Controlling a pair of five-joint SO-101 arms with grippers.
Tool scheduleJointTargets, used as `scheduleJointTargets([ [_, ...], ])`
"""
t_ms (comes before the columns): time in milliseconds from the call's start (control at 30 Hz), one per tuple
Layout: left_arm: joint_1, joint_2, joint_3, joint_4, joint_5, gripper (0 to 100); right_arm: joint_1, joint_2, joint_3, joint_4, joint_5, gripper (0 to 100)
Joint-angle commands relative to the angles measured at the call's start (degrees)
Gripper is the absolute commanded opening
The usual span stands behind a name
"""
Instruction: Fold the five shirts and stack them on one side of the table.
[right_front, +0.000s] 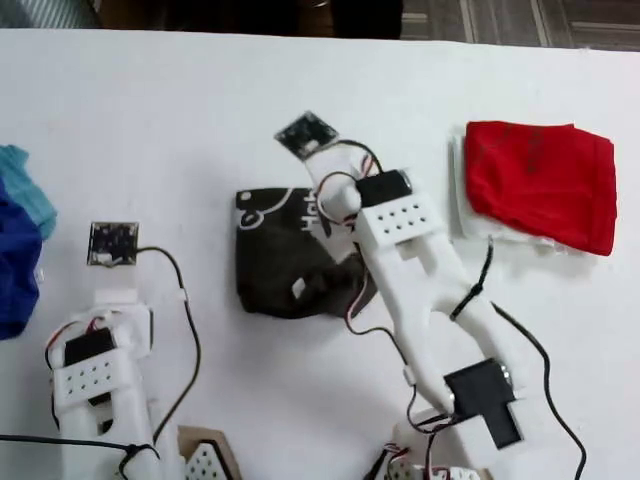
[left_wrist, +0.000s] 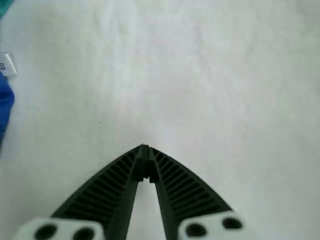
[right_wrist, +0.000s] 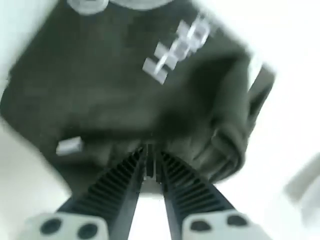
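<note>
High view: the right arm (right_front: 410, 260) stretches across the middle of the table (right_front: 180, 120), its wrist over the crumpled black shirt (right_front: 285, 255). A folded red shirt (right_front: 545, 180) lies well off to that arm's outer side, on top of a white shirt (right_front: 468, 228). The left arm (right_front: 90, 365) sits apart from these, with a blue shirt (right_front: 15, 260) and a teal shirt (right_front: 25, 180) heaped on its outer side.

Left wrist view: the left claw (left_wrist: 144, 152) has its fingers pressed together with nothing between them, over bare table. The blue shirt (left_wrist: 4, 110) lies off to one side of the claw, well apart from it.

Right wrist view: the right claw (right_wrist: 148, 152) has its fingers closed tip to tip at the near edge of the black shirt (right_wrist: 125, 90). I cannot tell whether any cloth is pinched. The shirt spreads ahead of the tips, a small label (right_wrist: 69, 146) beside them.
</note>
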Motion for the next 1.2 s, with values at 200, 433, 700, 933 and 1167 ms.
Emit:
scheduleJointTargets([
  [200,-0.1,-0.9,-0.1,-0.8,0.4,3,1.8,16.1,-5.3,-5.0,0.3,2.0],
  [433,-0.1,-0.9,-0.1,-0.8,0.4,3,2.4,15.1,-8.4,5.3,0.5,2.0],
  [700,-0.1,-0.9,-0.1,-0.9,0.4,3,2.3,13.3,-8.2,15.1,0.6,2.0],
  [933,-0.1,-0.9,-0.1,-0.9,0.4,3,2.0,7.5,-4.4,18.3,0.6,2.0],
  [1167,-0.1,-0.9,-0.1,-0.9,0.4,3,1.9,2.5,9.3,10.6,1.1,2.0],
])
